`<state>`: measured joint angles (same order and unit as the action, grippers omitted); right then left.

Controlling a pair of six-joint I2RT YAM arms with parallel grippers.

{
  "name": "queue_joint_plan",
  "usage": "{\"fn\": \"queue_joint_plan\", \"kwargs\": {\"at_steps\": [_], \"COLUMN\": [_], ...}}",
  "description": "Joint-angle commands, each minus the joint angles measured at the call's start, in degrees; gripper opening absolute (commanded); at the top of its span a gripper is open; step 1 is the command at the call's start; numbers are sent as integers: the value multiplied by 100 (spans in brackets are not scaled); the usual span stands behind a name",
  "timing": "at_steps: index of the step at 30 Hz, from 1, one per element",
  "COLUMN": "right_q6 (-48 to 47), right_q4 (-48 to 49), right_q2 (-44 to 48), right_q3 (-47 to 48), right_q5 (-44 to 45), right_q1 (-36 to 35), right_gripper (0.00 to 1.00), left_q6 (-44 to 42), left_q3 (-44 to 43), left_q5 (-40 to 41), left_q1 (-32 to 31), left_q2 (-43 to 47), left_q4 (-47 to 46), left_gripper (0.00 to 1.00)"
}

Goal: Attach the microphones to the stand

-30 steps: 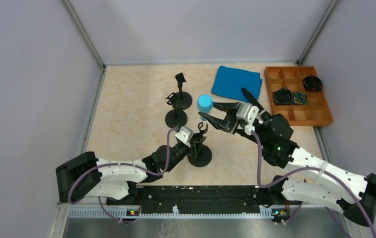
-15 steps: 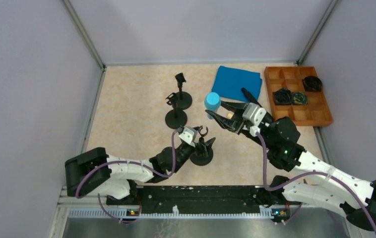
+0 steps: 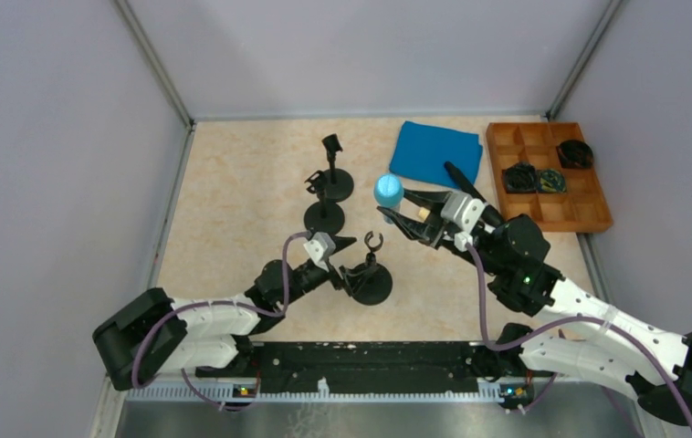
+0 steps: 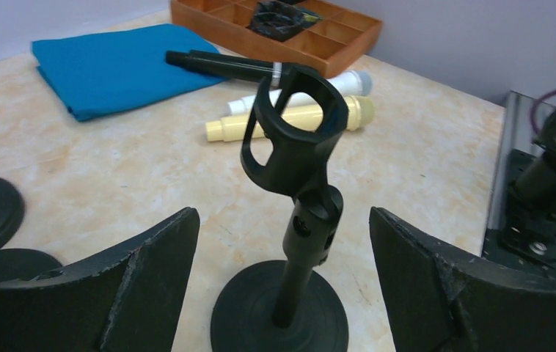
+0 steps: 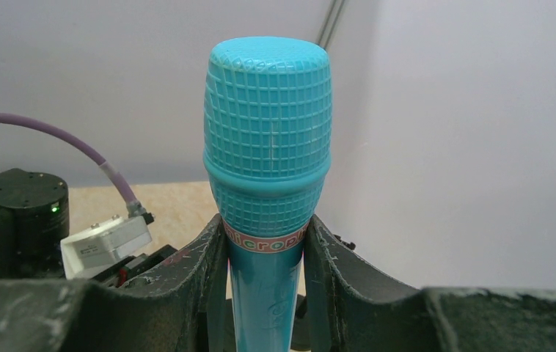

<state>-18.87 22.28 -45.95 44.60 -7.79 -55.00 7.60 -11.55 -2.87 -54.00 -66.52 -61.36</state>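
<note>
Right end effector (image 5: 264, 246) is closed on the handle of a light blue plastic microphone (image 5: 268, 139), just under its grid-patterned head. Both fingers press on the slim handle, and the head points up. In the top view this microphone is held in the air over the beige marble-pattern table (image 3: 233, 182), between the stands and a folded blue cloth (image 3: 435, 152), and it is apart from every stand.

Left end effector (image 4: 282, 220) is wide open and holds nothing. Its two black fingers (image 4: 143, 286) stand on either side of a black microphone stand with a round base (image 4: 297, 147), without touching it. The clip on top of this stand is empty and tilted. Two other black round-base stands (image 3: 324, 217) are further back on the table, near each other.

Beyond the near stand, three microphones lie on the table. A slim black microphone (image 4: 220, 64) rests with one end on the edge of the blue cloth. A white microphone (image 4: 337, 82) and a cream microphone (image 4: 290, 121) lie side by side, the cream one nearer to the stand.

An orange-brown wooden tray with compartments (image 3: 569, 210) stands at the right side of the table, and small dark things lie in a few of its compartments.
</note>
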Motion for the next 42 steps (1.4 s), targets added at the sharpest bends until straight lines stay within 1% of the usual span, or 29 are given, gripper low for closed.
{"fn": "queue_joint_plan", "kwargs": {"at_steps": [1, 4, 9, 14, 19, 25, 27, 31, 36, 38, 42], "right_q6": [28, 33, 16, 2, -17, -50, -60, -72, -69, -76, -80], "right_q4": [75, 74, 17, -22, -92, -178, -195, -232, -258, -281, -302], "right_q2": [121, 150, 130, 144, 175, 205, 218, 236, 258, 262, 306], "right_q3": [73, 68, 112, 129, 119, 128, 128, 144, 146, 146, 146], "right_q5": [-129, -151, -198, -236, -236, -250, -238, -232, -232, -232, -215], "right_q1": [-28, -27, -24, -28, -23, -27, -23, -28, -28, -28, -28], "right_gripper": [0, 0, 0, 0, 0, 0, 0, 0, 0, 0, 0], "left_q6": [334, 338, 414, 577, 693, 791, 893, 1052, 1214, 1239, 1332], "left_q3": [124, -26, -244, -483, -541, -723, -786, -893, -937, -937, -963], "left_q5": [-1915, -2554, -3169, -3290, -3407, -3744, -3946, -4385, -4405, -4370, -4245], "left_q1": [483, 565, 589, 624, 724, 915, 943, 944, 952, 965, 979], "left_q2": [-63, -400, -1038, -1478, -1785, -2206, -2340, -2556, -2698, -2723, -2745], "left_q4": [-709, -866, -1358, -1560, -2091, -2519, -2750, -3116, -3228, -3292, -3359], "left_gripper": [91, 89, 81, 77, 76, 74, 69, 63, 55, 49, 34]}}
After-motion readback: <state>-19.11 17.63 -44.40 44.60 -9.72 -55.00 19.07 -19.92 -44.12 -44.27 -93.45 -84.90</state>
